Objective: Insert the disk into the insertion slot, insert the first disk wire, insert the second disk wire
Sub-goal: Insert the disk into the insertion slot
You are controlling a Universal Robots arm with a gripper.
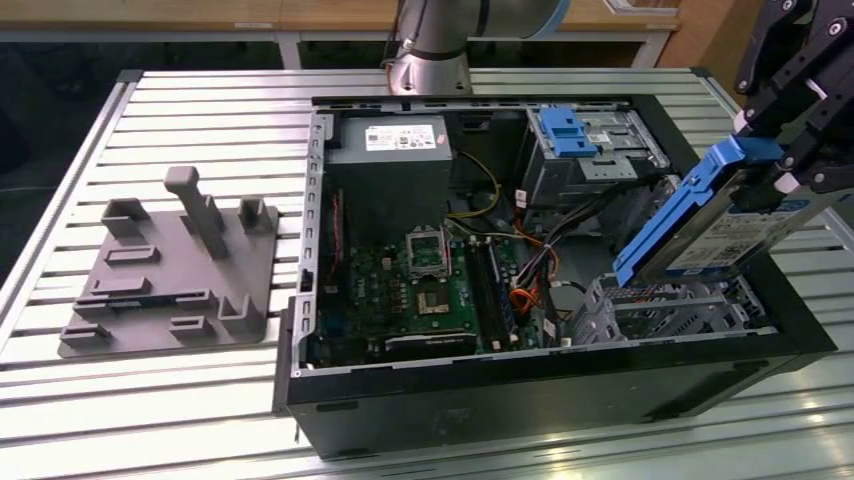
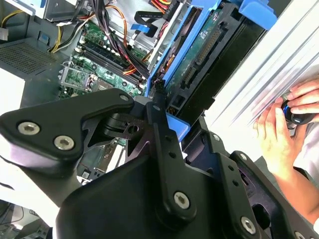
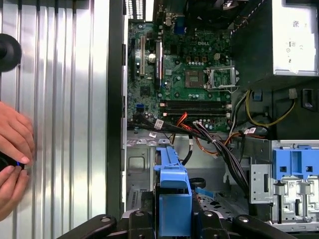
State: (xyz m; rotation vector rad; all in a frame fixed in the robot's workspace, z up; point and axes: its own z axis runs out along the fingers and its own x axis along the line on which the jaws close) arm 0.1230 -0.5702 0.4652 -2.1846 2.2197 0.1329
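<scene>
Disk (image 1: 721,240): silver drive, white label, bright blue carrier frame. Clamped at upper end by gripper (image 1: 785,172); held tilted above perforated insertion slot (image 1: 667,308).

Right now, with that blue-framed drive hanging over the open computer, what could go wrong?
1. The disk, held tilted in the jaws over the insertion slot, might catch on the cage's rim instead of sliding in.
2. The loose wires beside the slot could get snagged or pinched.
3. A person's hand is close beside the computer case, so a wide arm swing might strike it.
</scene>
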